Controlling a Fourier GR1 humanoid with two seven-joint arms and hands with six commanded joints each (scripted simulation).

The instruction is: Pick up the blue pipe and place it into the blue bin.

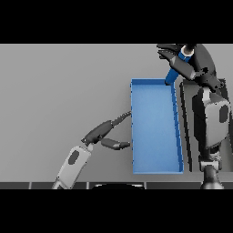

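Nearest, at the lower left, the left arm comes in from the bottom edge and reaches toward the middle of the grey tabletop (59, 91). Its left robot hand (105, 133) lies released, fingers straight and spread: the upper fingers point up and right to the left wall of the bin, their tips touching or just short of it, I cannot tell which, while the thumb stretches out lower down, its tip just beside the same wall. It holds nothing.

Next comes the bin (154, 127), a long blue tray standing on the tabletop right of centre, its long sides running from near to far. Its floor shows bare blue, with low walls on all four sides; the near wall sits close to the tabletop's lower edge.

To the right of the bin the right arm rises from the lower right corner and runs along the bin's right wall toward the far side. At its end, beyond the bin's far right corner, the right robot hand (182, 61) is clenched around the pipe (174, 72), fingers curled over its upper part. The pipe is a short blue tube, held tilted, its top end with a pale open mouth showing above the fingers, its lower end slanting down and left to the bin's far right corner, over the rim there.
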